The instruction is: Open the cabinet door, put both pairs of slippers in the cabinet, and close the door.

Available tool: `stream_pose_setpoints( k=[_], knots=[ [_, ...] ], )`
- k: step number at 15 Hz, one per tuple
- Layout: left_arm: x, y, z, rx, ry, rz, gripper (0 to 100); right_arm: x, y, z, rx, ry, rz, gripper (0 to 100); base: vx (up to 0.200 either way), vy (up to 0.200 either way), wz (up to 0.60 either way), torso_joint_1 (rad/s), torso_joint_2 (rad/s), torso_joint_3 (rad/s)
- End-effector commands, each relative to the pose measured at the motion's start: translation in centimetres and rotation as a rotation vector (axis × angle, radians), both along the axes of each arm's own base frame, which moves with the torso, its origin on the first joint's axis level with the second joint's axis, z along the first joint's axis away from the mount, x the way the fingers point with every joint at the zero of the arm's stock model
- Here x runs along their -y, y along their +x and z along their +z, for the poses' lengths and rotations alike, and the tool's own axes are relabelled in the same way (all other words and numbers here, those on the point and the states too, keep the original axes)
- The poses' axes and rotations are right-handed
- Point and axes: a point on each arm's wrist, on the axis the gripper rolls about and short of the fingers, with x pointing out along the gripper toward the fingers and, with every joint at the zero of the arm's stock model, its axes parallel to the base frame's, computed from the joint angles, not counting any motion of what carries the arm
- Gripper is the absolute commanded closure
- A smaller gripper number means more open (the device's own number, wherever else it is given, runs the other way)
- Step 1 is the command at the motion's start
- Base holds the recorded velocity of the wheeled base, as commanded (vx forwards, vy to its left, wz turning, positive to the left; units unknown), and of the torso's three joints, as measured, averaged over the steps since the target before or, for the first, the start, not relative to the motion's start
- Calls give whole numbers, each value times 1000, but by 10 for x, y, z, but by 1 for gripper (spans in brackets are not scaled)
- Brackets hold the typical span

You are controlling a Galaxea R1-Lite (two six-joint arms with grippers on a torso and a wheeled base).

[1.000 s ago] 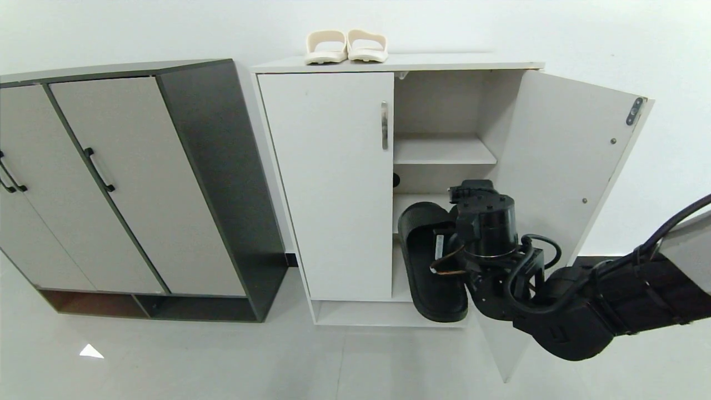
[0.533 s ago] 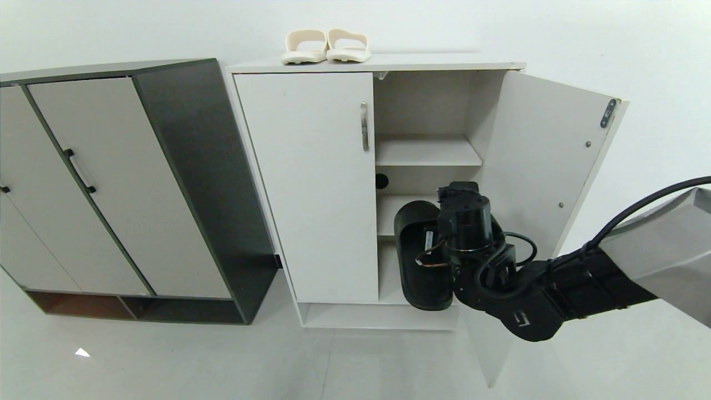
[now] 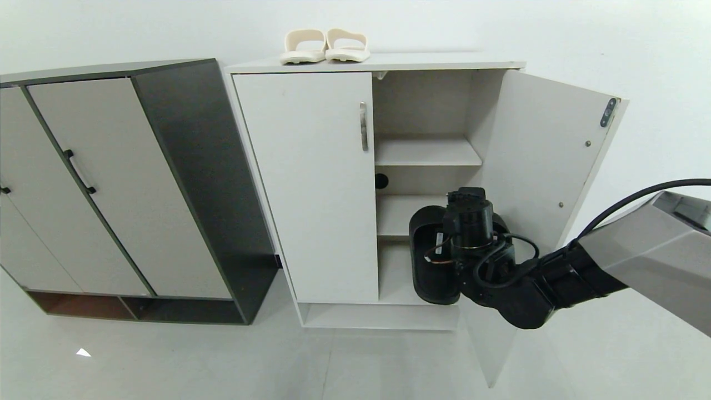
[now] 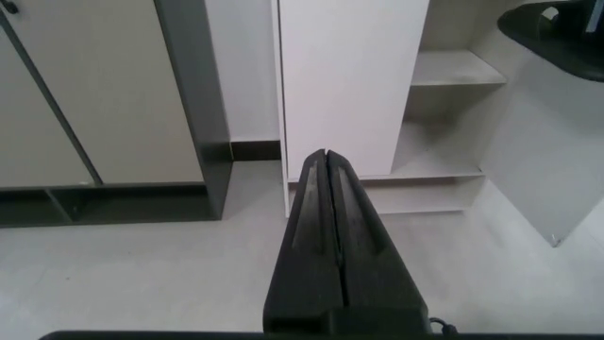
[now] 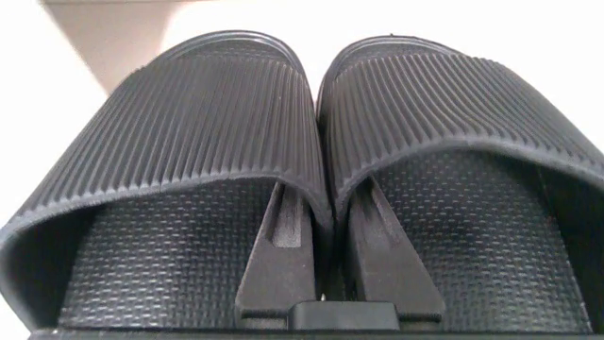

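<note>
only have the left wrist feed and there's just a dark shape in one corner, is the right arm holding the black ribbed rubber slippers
Observer: Yes. The right gripper is shut on the pair of black ribbed rubber slippers, pinching their inner edges together.
Operator: where are they against the cabinet
Observer: In the head view they hang at the open right half of the white two-door cabinet, level with its bottom compartment.
Operator: and the other pair
Observer: The cream open-toe slippers sit side by side on the cabinet's top, above the closed left door.
</note>
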Motion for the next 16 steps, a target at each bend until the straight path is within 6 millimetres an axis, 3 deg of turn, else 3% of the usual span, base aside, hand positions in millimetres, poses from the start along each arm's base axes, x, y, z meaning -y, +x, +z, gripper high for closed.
stream_pose_setpoints(
  k=[1,9,16],
  knots=[
    [0,0,0,-3,1,0,100,4,4,-4,-8,-6,-12,100,0,0,0,0,0,0],
    [0,0,0,-3,1,0,100,19,15,-11,-25,-20,-58,100,0,0,0,0,0,0],
    [0,0,0,-2,2,1,100,17,13,-12,-27,-21,-47,100,0,0,0,0,0,0]
  ],
)
